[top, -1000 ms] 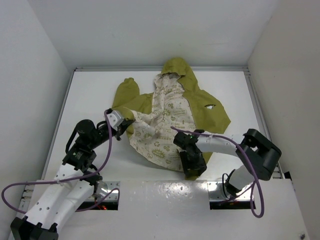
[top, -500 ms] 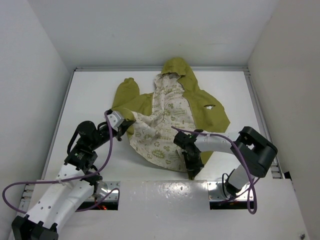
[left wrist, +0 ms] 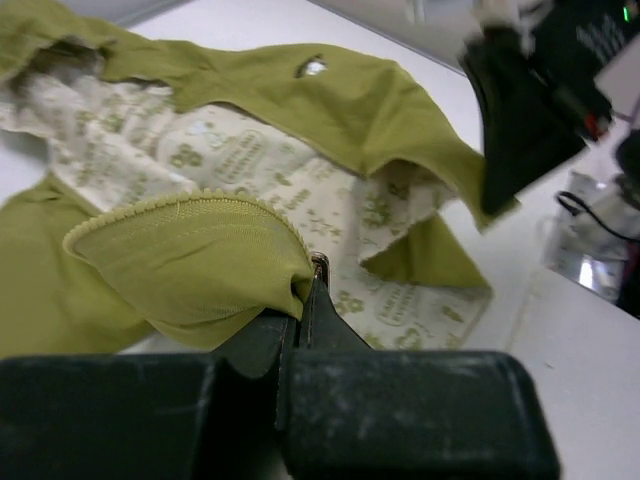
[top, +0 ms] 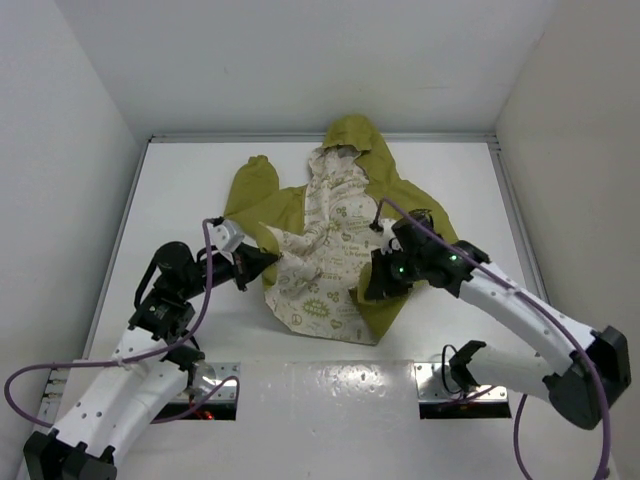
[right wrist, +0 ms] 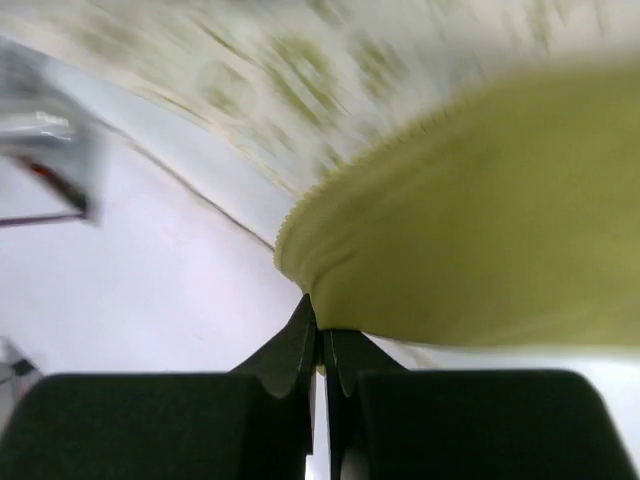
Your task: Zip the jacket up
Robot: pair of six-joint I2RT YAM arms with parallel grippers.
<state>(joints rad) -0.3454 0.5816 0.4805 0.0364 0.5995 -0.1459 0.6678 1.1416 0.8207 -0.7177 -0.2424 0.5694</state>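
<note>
The jacket (top: 340, 230) lies on the white table (top: 190, 180), spread open on its back. Its cream printed lining faces up through the middle, with olive panels to either side of it. The hood is the part of the jacket farthest from me, and one sleeve is bunched beside the left panel. My left claw (top: 262, 262) is at the jacket's left front edge, about halfway down. In the left wrist view it (left wrist: 305, 290) is closed tight, with no gap between the fingers. It pinches a fold of olive cloth whose rim carries a fine toothed line, and that fold is lifted and curled over the lining. My right claw (top: 372, 285) is at the jacket's right front edge, down toward the hem. It holds that olive flap raised off the lining. The right wrist view is blurred, yet it shows this claw (right wrist: 318, 325) with its fingers pressed together on the corner of the olive cloth (right wrist: 500, 220). The cloth's scalloped edge runs away from the tips. Between my two claws lies the exposed lining, and the two front edges are well apart.
</note>
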